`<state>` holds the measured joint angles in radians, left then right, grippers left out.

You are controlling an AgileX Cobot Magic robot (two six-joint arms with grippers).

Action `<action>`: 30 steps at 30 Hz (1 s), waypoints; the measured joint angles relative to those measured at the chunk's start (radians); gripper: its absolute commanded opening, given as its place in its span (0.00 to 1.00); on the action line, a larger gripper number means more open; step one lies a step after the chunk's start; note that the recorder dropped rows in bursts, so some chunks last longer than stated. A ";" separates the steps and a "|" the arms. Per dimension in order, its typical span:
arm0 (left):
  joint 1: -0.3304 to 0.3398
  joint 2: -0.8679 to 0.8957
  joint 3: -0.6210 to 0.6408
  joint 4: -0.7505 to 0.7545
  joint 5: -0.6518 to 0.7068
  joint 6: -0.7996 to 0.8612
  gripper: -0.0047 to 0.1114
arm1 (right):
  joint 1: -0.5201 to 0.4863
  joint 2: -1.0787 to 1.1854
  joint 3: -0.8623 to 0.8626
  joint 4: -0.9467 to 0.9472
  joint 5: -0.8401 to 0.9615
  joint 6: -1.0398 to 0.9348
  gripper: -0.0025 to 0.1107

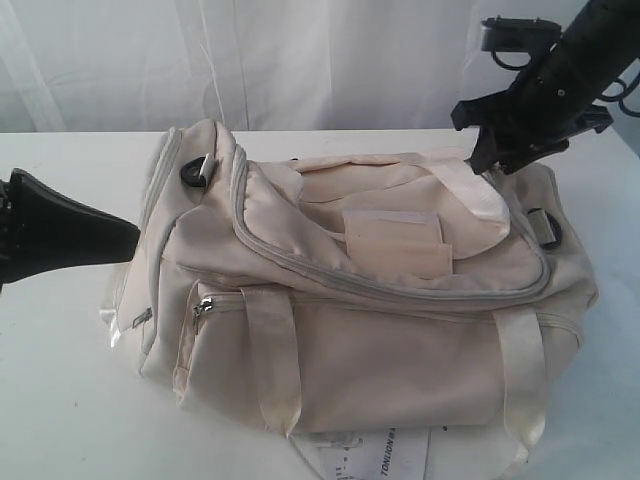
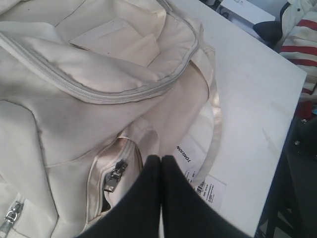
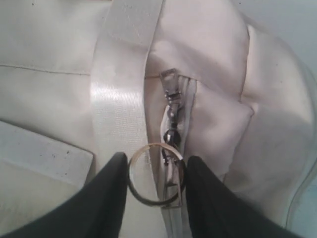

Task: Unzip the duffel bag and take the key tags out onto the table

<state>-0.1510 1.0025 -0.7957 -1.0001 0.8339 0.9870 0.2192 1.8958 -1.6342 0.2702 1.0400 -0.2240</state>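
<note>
The cream duffel bag (image 1: pixel 380 300) lies on the white table (image 1: pixel 60 400), its grey main zipper (image 1: pixel 400 285) running closed round the top flap. My right gripper (image 1: pixel 485 160) is at the bag's far right end. In the right wrist view its fingers (image 3: pixel 156 168) press both sides of a metal ring (image 3: pixel 155 145) that hangs from the zipper pull (image 3: pixel 171 91), beside a satin strap (image 3: pixel 119 99). My left gripper (image 1: pixel 135 235) hovers shut at the bag's left end, holding nothing. In the left wrist view it (image 2: pixel 162 158) is near a side-pocket zipper pull (image 2: pixel 116 173). No key tags show.
A white printed paper hang-tag (image 1: pixel 370 455) sticks out from under the bag's front; it also shows as the hang-tag (image 2: pixel 208 186) by a loose strap. A white curtain (image 1: pixel 250 60) hangs behind. A striped cloth (image 2: pixel 302 34) lies past the table's edge (image 2: pixel 277 134).
</note>
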 measured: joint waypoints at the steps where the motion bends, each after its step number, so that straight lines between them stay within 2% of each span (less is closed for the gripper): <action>1: 0.000 0.000 0.000 0.000 0.000 0.000 0.04 | 0.000 -0.006 0.005 0.000 0.000 0.000 0.30; 10: 0.000 0.000 0.000 0.000 0.000 0.014 0.04 | 0.000 -0.071 0.082 -0.008 -0.022 0.000 0.30; 16: 0.000 0.033 -0.024 -0.037 -0.060 0.006 0.04 | 0.000 -0.090 0.134 -0.010 -0.048 0.000 0.30; 19: 0.000 0.104 -0.090 -0.050 -0.040 -0.016 0.04 | 0.000 -0.092 0.168 -0.010 -0.057 0.000 0.30; 26: -0.005 0.341 -0.348 -0.058 0.084 -0.093 0.04 | 0.000 -0.111 0.231 -0.028 -0.073 0.000 0.30; 28: -0.026 0.414 -0.418 -0.058 0.115 -0.118 0.04 | 0.000 -0.133 0.243 -0.049 -0.079 0.006 0.30; 30: -0.086 0.514 -0.519 -0.041 0.130 -0.161 0.04 | 0.000 -0.171 0.261 -0.090 -0.081 0.019 0.30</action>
<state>-0.2373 1.5161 -1.3144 -1.0415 0.9643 0.8260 0.2192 1.7250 -1.3728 0.1806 0.9592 -0.2045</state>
